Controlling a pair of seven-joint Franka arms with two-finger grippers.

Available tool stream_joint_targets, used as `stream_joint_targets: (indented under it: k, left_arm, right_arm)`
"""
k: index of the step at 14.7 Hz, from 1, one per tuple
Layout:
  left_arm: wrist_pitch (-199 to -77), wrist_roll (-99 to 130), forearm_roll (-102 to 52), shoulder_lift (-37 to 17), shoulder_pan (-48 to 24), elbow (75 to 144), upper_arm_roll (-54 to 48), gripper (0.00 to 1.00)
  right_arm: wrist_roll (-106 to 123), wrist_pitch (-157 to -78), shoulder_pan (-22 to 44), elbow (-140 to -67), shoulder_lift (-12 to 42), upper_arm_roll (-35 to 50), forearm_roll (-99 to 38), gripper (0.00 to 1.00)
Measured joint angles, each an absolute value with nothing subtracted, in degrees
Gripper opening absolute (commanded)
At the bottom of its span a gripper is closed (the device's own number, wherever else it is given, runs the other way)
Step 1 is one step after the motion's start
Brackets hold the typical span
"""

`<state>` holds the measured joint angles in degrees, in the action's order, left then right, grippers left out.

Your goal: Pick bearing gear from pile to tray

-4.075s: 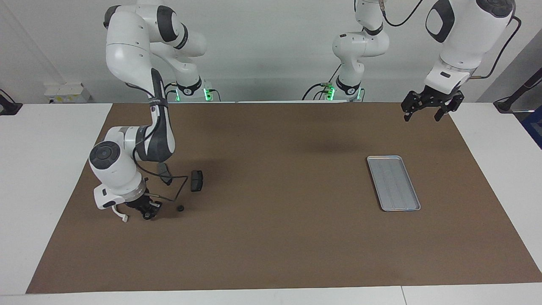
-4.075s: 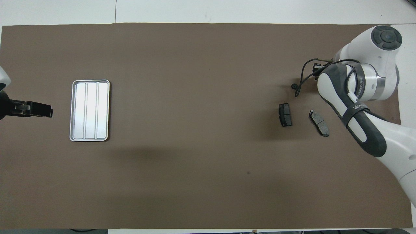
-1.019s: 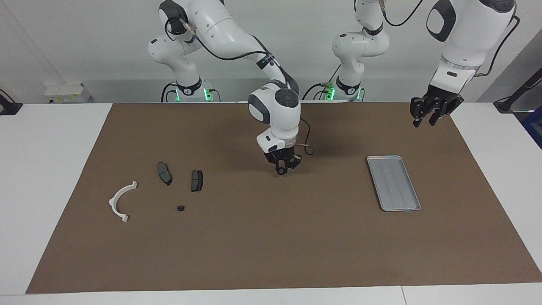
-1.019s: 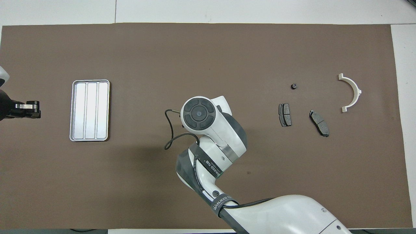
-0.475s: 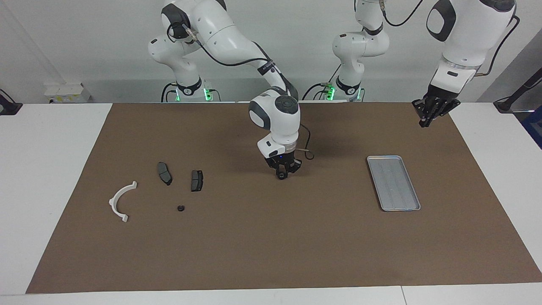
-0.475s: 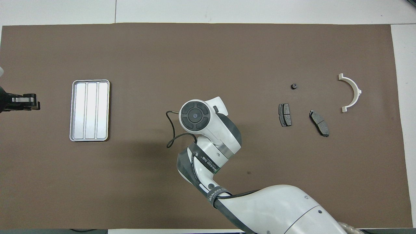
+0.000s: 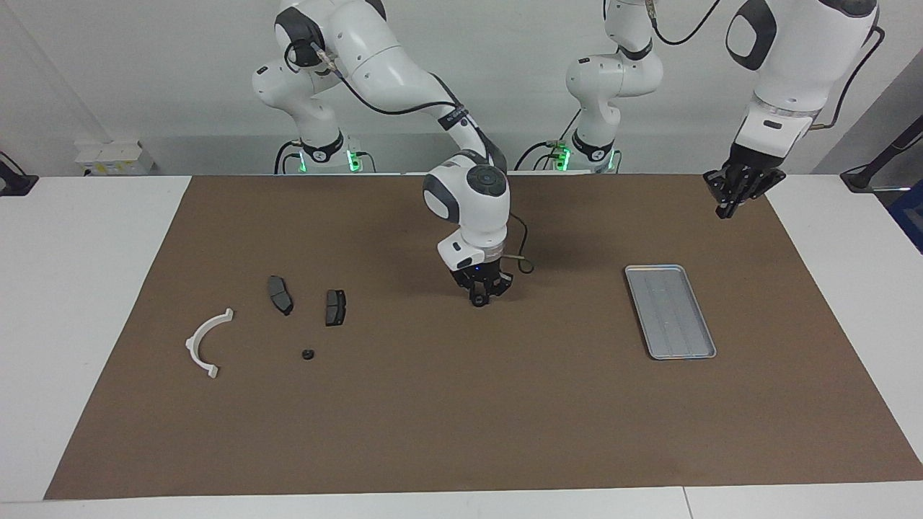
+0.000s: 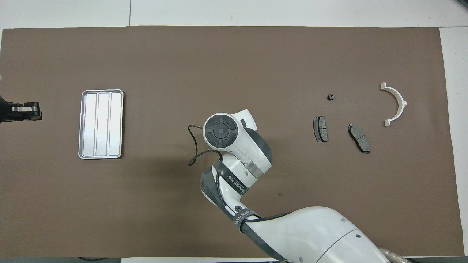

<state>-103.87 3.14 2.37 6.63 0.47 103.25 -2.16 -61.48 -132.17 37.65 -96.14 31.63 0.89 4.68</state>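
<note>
My right gripper (image 7: 479,297) hangs low over the middle of the brown mat, shut on a small black round bearing gear (image 7: 478,301). In the overhead view the arm's wrist hides both. The pile lies toward the right arm's end: a white arc piece (image 7: 205,342) (image 8: 396,104), two dark brake pads (image 7: 280,294) (image 7: 335,307) and another small black round piece (image 7: 307,354) (image 8: 330,97). The silver tray (image 7: 670,310) (image 8: 101,124) lies bare toward the left arm's end. My left gripper (image 7: 725,207) (image 8: 34,111) waits shut and holds nothing, raised over the mat's edge beside the tray.
A brown mat (image 7: 461,418) covers most of the white table. A black cable (image 8: 192,146) loops out from the right wrist. The right arm's links stretch from its base across the mat's middle.
My right gripper has moved across from the pile to the mat's middle, still holding the gear. The left gripper's fingers have closed together. The pile and the tray lie as before.
</note>
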Motion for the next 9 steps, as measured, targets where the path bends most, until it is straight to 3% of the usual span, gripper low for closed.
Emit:
stream_joint_targets:
  k: [1, 2, 3, 9]
  left_arm:
    - [-104.3, 3.1, 2.4, 6.6, 0.5, 103.2, -2.1, 1.00]
    - [-104.7, 3.1, 2.4, 6.6, 0.5, 103.2, -2.0, 1.00]
    - [-104.8, 3.1, 2.4, 6.6, 0.5, 103.3, -2.0, 1.00]
    - [-104.5, 3.6, 2.4, 6.7, 1.5, 103.3, -1.4, 1.00]
  right_arm:
    - [-61.5, -132.2, 37.6, -96.1, 31.6, 0.9, 4.7, 0.49]
    - [-61.6, -132.2, 37.6, -96.1, 31.6, 0.9, 4.7, 0.85]
    - [-62.1, -132.2, 37.6, -96.1, 31.6, 0.9, 4.7, 1.00]
    - [-64.1, -127.9, 36.6, -92.4, 31.4, 0.1, 4.7, 1.00]
